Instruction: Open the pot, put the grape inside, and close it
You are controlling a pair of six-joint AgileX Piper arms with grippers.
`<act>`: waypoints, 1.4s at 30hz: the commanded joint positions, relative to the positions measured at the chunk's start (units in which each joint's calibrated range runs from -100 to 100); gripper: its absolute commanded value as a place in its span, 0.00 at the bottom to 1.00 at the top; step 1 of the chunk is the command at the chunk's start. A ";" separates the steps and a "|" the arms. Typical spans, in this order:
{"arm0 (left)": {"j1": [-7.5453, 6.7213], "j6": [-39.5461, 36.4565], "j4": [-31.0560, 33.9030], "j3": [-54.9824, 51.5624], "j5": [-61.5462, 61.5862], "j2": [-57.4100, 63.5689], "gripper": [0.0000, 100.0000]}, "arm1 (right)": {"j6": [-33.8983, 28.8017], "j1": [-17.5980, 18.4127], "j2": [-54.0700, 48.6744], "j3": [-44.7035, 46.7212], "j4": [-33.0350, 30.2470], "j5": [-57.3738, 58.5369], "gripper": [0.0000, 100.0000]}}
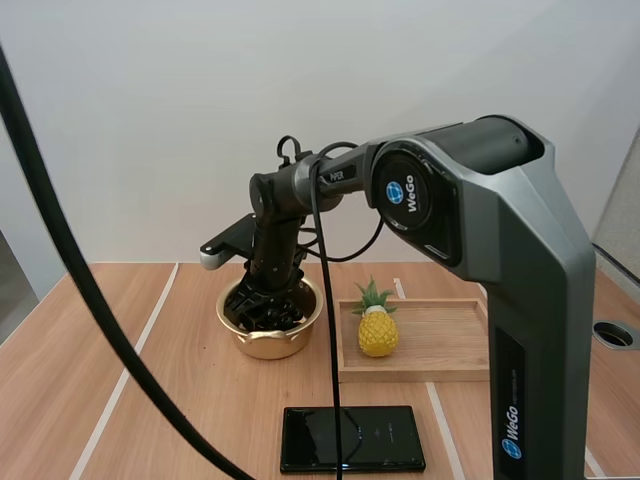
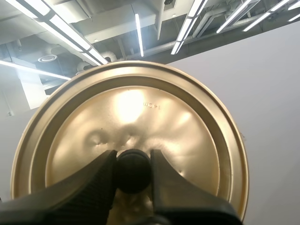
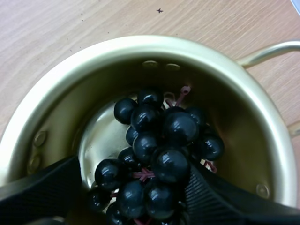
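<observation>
The gold pot (image 1: 232, 325) stands open at the table's middle. My right gripper (image 1: 268, 298) reaches down into it from above. In the right wrist view the bunch of dark grapes (image 3: 159, 150) lies on the bottom of the pot (image 3: 140, 44). My right gripper (image 3: 133, 187) is open around the bunch, one finger (image 3: 47, 187) clear of it and the other close beside it. In the left wrist view the gold lid (image 2: 140, 103) is held up in the air. My left gripper (image 2: 133, 172) is shut on its black knob (image 2: 133, 166).
To the right of the pot, a wooden tray (image 1: 445, 350) holds a yellow toy pineapple (image 1: 378, 328). A black flat device (image 1: 352, 438) lies near the front edge. A round hole (image 1: 615, 334) sits at the table's right edge.
</observation>
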State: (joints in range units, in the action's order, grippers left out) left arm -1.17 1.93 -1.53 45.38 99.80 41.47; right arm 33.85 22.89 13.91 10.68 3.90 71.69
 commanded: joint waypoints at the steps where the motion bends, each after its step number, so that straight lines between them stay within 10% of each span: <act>1: -0.04 0.06 0.02 0.19 -0.63 -0.06 0.00 | 0.05 0.02 -0.09 0.76 0.37 3.51 1.00; 22: -0.04 0.06 0.52 0.19 0.10 -0.06 0.00 | -5.66 -1.05 -14.11 -11.27 -8.25 3.51 1.00; 42: -0.04 0.06 1.53 0.19 -3.46 -0.06 0.00 | -10.63 -16.13 -34.84 -22.25 -4.20 3.51 1.00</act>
State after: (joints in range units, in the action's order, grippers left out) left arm -1.17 1.93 -0.64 45.38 99.10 41.47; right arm 23.96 8.25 -18.06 -10.09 -1.84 75.19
